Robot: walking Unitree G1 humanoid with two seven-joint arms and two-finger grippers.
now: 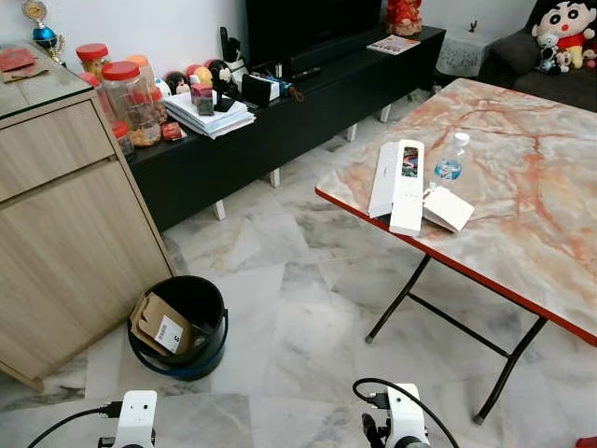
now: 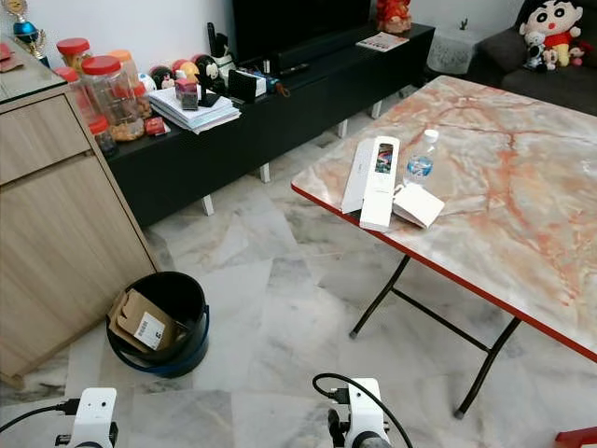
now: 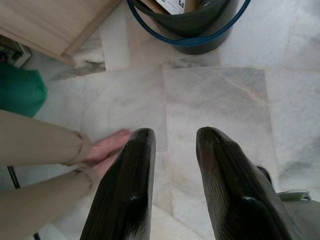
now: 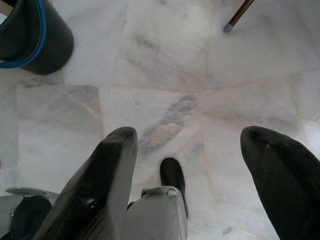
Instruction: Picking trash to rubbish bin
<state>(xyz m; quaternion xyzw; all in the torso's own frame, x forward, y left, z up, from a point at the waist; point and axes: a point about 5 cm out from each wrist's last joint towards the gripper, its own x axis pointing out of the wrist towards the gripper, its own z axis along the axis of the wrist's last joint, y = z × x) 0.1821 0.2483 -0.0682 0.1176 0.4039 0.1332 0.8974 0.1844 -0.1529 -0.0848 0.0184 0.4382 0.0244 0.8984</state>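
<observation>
A black rubbish bin [image 1: 177, 327] with a blue rim stands on the floor beside the wooden cabinet, with a cardboard box [image 1: 160, 326] inside it. On the marble-topped table [image 1: 541, 233] lie two long white boxes [image 1: 399, 182], a small plastic bottle [image 1: 451, 159] and a small white box [image 1: 449, 207]. Both arms hang low at the bottom of the head views. My left gripper [image 3: 175, 135] points at the floor near the bin [image 3: 190, 30], fingers slightly apart and holding nothing. My right gripper [image 4: 187, 132] is wide open over bare floor, the bin [image 4: 30, 35] off to its side.
A wooden cabinet [image 1: 65, 205] stands at the left. A black TV bench [image 1: 280, 112] with jars and papers runs along the wall. The table's black folding legs [image 1: 438, 308] reach the floor. A person's beige-clad limbs [image 3: 45, 150] and a green object [image 3: 20, 92] are to the left of my left gripper.
</observation>
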